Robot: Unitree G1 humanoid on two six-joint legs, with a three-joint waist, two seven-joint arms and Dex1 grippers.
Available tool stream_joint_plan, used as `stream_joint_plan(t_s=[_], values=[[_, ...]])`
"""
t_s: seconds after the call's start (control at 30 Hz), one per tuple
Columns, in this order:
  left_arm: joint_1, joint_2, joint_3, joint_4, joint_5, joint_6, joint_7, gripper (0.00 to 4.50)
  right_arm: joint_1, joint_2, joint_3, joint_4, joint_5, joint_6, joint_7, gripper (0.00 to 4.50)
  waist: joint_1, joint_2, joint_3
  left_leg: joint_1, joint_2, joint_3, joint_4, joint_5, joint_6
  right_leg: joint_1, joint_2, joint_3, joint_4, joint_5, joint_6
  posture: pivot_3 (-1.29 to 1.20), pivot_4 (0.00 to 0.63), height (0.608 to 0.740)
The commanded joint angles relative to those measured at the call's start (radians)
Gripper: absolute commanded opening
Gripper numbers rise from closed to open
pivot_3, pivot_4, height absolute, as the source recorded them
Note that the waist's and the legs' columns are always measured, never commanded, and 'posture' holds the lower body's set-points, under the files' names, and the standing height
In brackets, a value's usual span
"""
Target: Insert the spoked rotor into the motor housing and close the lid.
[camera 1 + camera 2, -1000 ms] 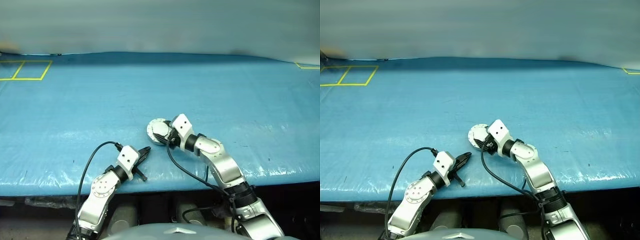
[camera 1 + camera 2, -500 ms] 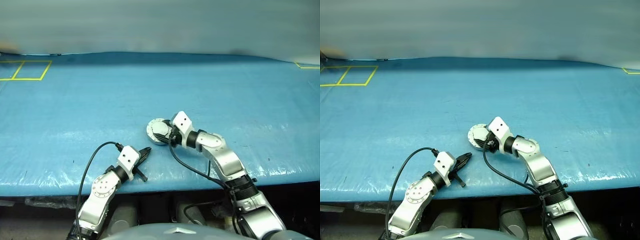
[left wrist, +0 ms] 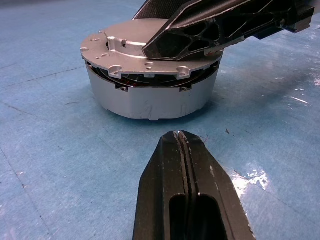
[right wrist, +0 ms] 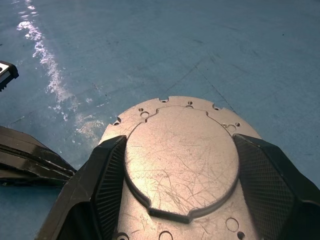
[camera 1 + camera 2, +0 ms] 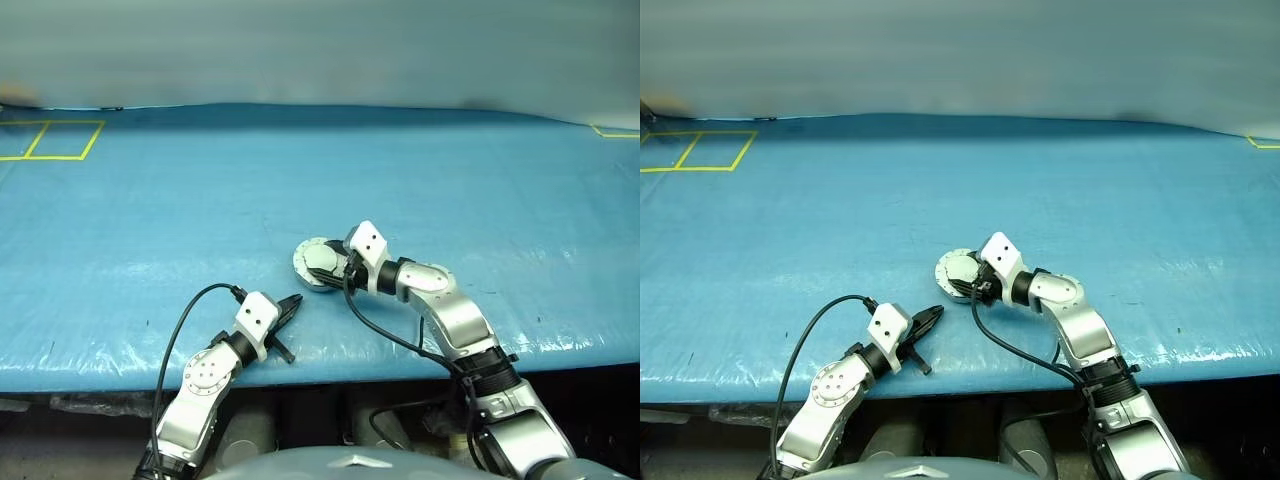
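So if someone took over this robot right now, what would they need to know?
Left gripper: shut, empty, resting near the table's front edge, pointing at the motor housing.
Right gripper: fingers on either side of the lid's raised centre.
Lid: grey face up, on top of the housing, a dark gap showing under its rim.
Rotor: hidden, presumably inside.
Left: seat the lid fully, then release.

The left claw (image 5: pixel 292 301) sits low near the tabletop's (image 5: pixel 120 260) front edge, fingers pressed tight together, pointing forward and a bit to the right. The right arm bends in from the right, wrist cocked left, and its claw (image 4: pixel 180 165) has its two fingers (image 4: pixel 107 175) spread wide, clamped on either side of the lid's (image 4: pixel 182 155) raised centre.
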Motion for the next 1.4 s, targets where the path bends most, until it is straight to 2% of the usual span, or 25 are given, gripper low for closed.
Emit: stream_joint_plan(t_s=[0.03, 0.5, 1.07, 1.4], values=[[-0.002, -0.002, -0.007, -0.014, 0.004, -0.005, -0.001, 0.00, -0.027, -0.008, 0.001, -0.010, -0.006, -0.044, 0.019, 3.03, 0.000, 0.000, 0.000, 0.000, 0.000, 0.000, 0.000, 0.000, 0.000, 0.000, 0.000, 0.000, 0.000, 0.000, 0.000, 0.00, 0.150, 0.740], [-0.003, -0.003, -0.009, -0.012, 0.008, -0.004, 0.002, 0.00, -0.020, 0.028, -0.008, 0.025, -0.014, -0.022, -0.038, 3.03, 0.000, 0.000, 0.000, 0.000, 0.000, 0.000, 0.000, 0.000, 0.000, 0.000, 0.000, 0.000, 0.000, 0.000, 0.000, 0.00, 0.150, 0.740], [-0.009, 0.001, -0.010, -0.001, 0.007, -0.011, -0.004, 0.00, -0.051, -0.025, -0.004, 0.023, 0.015, 0.010, 0.062, 3.03, 0.000, 0.000, 0.000, 0.000, 0.000, 0.000, 0.000, 0.000, 0.000, 0.000, -0.001, 0.000, 0.000, 0.000, 0.000, 0.00, 0.150, 0.740], [-0.006, 0.000, -0.011, -0.004, 0.008, -0.010, -0.002, 0.00, -0.037, 0.012, -0.012, 0.067, -0.024, -0.018, -0.023, 3.03, -0.001, 0.000, 0.000, 0.000, 0.000, 0.000, 0.000, 0.000, 0.000, 0.000, -0.001, 0.000, 0.001, 0.000, 0.000, 0.00, 0.150, 0.740]])
